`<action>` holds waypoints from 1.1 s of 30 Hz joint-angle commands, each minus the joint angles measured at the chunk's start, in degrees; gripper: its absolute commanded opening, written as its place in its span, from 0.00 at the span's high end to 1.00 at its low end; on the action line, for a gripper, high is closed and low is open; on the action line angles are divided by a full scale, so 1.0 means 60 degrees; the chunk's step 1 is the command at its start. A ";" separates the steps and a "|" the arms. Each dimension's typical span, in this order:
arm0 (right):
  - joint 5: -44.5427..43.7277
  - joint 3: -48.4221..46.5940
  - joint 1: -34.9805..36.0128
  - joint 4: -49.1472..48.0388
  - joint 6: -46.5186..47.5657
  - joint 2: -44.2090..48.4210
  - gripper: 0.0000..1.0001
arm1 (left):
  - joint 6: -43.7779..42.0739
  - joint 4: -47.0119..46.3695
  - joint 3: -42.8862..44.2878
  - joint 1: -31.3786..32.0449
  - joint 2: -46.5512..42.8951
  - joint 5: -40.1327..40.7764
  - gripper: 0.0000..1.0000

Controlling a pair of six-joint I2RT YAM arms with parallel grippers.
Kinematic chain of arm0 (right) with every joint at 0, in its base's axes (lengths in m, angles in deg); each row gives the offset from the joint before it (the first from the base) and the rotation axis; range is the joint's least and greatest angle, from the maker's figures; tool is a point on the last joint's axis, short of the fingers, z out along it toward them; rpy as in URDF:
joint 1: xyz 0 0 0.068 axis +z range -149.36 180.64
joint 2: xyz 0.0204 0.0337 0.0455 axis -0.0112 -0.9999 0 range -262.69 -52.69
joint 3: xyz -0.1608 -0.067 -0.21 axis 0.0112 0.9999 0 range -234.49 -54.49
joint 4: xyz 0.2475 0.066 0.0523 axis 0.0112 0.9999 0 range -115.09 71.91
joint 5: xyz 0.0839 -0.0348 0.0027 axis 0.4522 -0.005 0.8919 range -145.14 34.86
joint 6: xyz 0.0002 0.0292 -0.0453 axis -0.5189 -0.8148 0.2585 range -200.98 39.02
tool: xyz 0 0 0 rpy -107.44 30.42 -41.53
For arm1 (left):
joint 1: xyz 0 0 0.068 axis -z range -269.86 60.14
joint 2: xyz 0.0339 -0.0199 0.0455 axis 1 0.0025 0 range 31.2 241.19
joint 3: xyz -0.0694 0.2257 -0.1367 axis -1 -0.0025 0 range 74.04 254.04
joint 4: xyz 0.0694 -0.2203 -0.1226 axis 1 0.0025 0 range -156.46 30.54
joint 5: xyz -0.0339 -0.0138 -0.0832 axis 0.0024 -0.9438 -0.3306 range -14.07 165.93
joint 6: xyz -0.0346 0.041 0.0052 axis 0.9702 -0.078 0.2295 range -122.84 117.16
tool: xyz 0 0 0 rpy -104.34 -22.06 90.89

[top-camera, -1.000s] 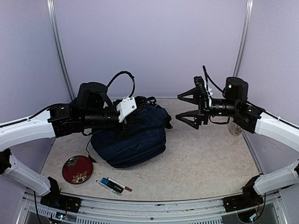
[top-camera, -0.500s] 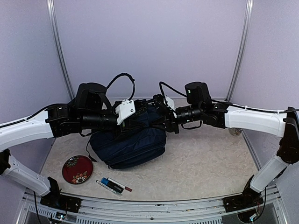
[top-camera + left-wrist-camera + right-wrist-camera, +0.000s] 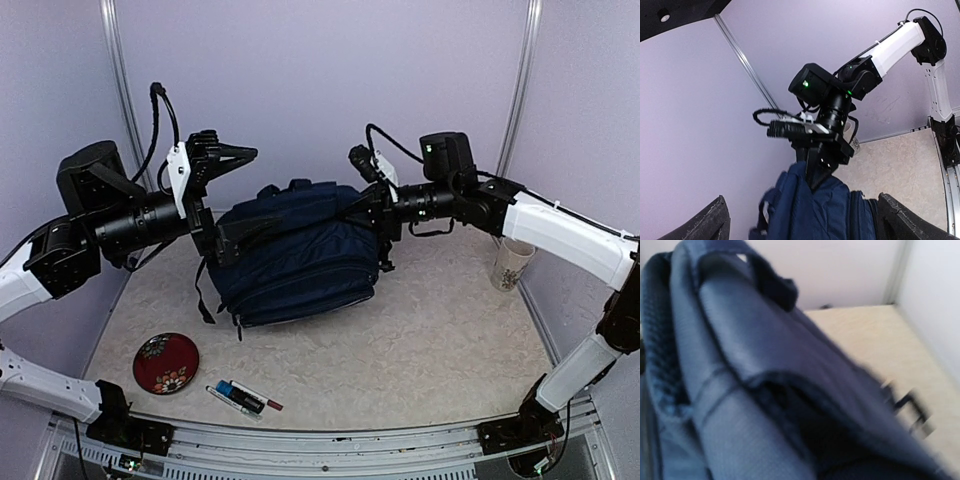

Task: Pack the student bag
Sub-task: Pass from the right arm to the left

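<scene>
Purple walls close in a pale table [image 3: 450, 340]. Toward its 12 o'clock stands the big blue student bag [image 3: 295, 255]. At the bag's 9 o'clock the left gripper [image 3: 255, 190] gapes wide, holding nothing. At its 3 o'clock the right gripper [image 3: 382, 225] presses on the cloth; I cannot tell if it pinches. A cup [image 3: 510, 265] stands at 3 o'clock.
</scene>
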State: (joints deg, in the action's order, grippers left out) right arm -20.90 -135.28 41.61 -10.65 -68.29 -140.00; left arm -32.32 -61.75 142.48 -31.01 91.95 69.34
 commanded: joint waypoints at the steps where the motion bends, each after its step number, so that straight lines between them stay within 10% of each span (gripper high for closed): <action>1: 0.0593 -0.1842 -0.0769 -0.0410 -0.0458 0.1081 1.00 | 0.0320 0.0882 -0.0235 -0.0001 -0.0393 0.0812 0.01; 9: 0.3882 -0.2403 -0.1315 -0.0263 0.0165 0.1065 1.00 | 0.1243 0.0803 -0.0671 -0.1255 -0.0433 0.1592 0.01; 19: 0.4616 -0.2827 -0.2194 0.0083 0.0336 0.0705 1.00 | 0.1929 0.0641 -0.1418 -0.2733 0.0603 -0.3211 0.02; 33: 0.5091 -0.2134 -0.2878 -0.1473 -0.0855 0.0655 1.00 | 0.3005 -0.0274 -0.2658 -0.2997 0.1831 -0.4430 0.01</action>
State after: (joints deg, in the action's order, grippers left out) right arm -1.06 -145.27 26.46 1.28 -67.48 -139.54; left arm -14.51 -65.16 129.26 -51.64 100.65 44.94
